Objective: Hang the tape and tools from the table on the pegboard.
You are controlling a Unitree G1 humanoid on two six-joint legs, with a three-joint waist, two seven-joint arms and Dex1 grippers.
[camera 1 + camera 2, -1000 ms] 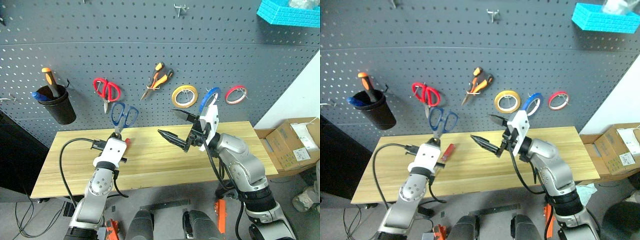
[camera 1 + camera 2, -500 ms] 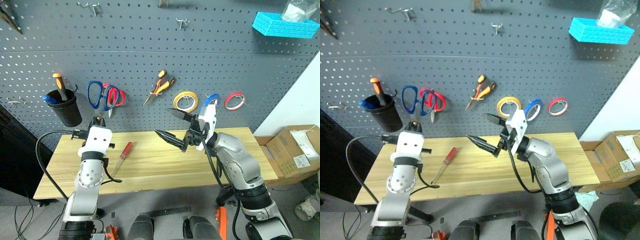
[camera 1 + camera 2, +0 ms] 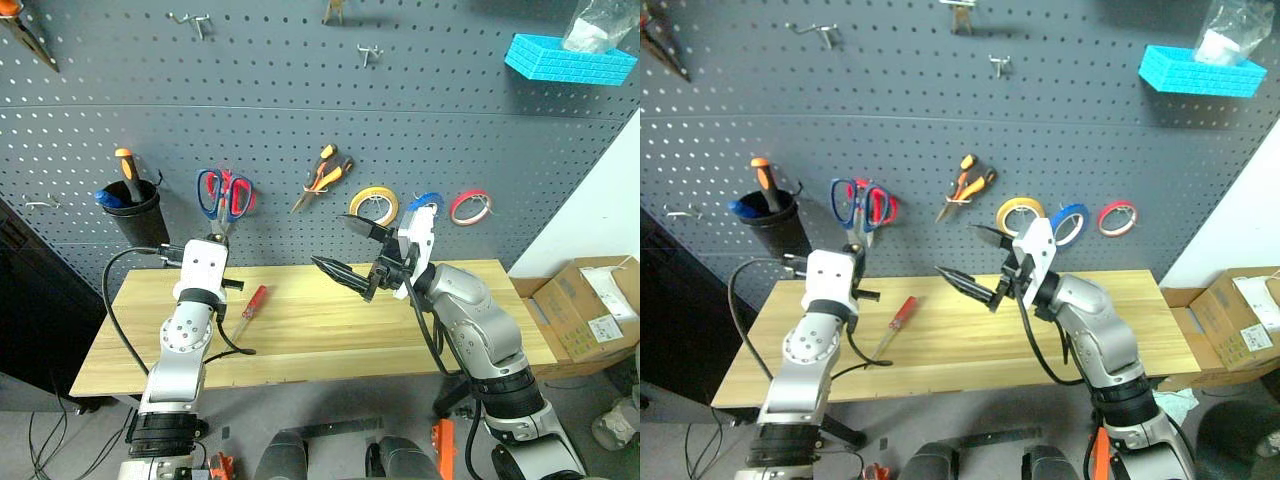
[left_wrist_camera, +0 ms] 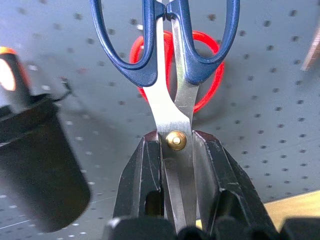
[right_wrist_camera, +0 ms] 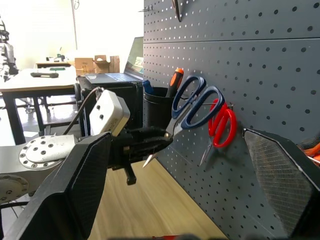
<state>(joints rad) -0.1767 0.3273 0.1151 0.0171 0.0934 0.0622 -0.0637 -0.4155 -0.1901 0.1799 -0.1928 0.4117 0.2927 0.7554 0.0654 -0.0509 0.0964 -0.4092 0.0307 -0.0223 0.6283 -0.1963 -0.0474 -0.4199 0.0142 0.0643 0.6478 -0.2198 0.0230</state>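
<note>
The left claw [image 4: 177, 165] is clamped tight on the blue-handled scissors [image 4: 170, 55], its two black fingers [image 4: 145, 175] pinching the blades at the brass pivot, handles up. In the left eye view this claw sits at centre left of the frame, right against the pegboard [image 3: 300, 120], with the blue handles overlapping the red-handled scissors [image 3: 240, 195] already hanging there (the right wrist view shows the blue loops raised just off the panel, beside the red pair). The black cup [image 3: 140, 215] with its orange-handled tool [image 3: 125, 165] hangs just to the left of them.

The right claw [image 3: 345, 250] holds nothing; its fingers stand spread wide at mid frame, pointing left over the worktop [image 3: 320, 335], well apart from the left arm.

The red-handled screwdriver [image 3: 250, 300] lies on the worktop at centre left, slanted, close by the left arm and near the back edge. The rest of the wood surface is bare out to its front and right edges.

On the pegboard, the orange-and-black pliers [image 3: 325, 175] hang above centre. To their right hang the yellow roll [image 3: 372, 205], the blue tape [image 3: 425, 202] (partly hidden behind the right claw's white housing) and the red roll [image 3: 470, 207]. A turquoise basket [image 3: 570, 60] sits at upper right.
</note>
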